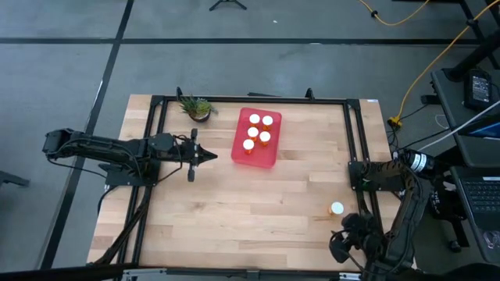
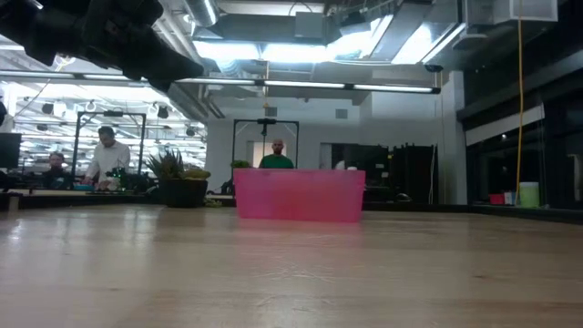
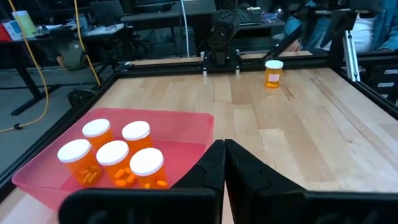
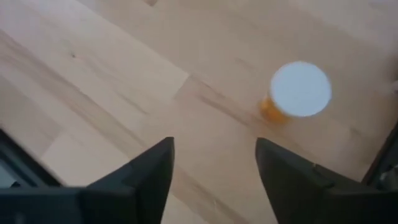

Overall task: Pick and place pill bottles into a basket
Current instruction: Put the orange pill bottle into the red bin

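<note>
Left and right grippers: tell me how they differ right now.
The left gripper has its fingers shut together, while the right gripper stands open with a clear gap. The left gripper sits just beside the red tray, which holds five pill bottles; the right gripper hovers near the table's right edge, close to the lone pill bottle standing upright there. Both are empty.
</note>
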Controlling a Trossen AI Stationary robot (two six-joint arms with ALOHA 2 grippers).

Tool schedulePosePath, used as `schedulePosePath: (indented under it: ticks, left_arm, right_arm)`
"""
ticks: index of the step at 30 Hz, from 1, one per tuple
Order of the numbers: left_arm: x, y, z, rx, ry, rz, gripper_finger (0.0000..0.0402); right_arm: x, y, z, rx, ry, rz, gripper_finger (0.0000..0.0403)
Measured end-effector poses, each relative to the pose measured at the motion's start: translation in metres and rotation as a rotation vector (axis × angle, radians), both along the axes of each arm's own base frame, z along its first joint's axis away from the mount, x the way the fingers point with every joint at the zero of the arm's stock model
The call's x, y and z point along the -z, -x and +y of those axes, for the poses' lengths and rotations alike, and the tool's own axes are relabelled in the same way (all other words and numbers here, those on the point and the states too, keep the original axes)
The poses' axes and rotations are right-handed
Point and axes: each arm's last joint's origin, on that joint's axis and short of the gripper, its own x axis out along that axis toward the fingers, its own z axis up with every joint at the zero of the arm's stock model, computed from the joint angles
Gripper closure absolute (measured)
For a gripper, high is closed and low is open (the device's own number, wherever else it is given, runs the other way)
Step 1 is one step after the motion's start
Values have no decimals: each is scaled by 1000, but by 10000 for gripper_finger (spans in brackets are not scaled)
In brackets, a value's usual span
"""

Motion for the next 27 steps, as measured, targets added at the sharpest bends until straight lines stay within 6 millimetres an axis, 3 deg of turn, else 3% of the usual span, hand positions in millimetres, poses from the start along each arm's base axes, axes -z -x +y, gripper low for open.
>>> schedulePosePath:
  ticks: [6, 20, 27]
  left_arm:
    - [0, 0, 0, 0, 1, 0, 398]
    - [0, 0, 0, 0, 1, 0, 397]
    - [0, 0, 0, 0, 1, 1, 397]
  right_arm:
    - [1, -1, 4, -5, -44, -12, 144]
    - [1, 1, 2, 12, -37, 45, 161]
    - [11, 3, -3, 13, -6, 58, 161]
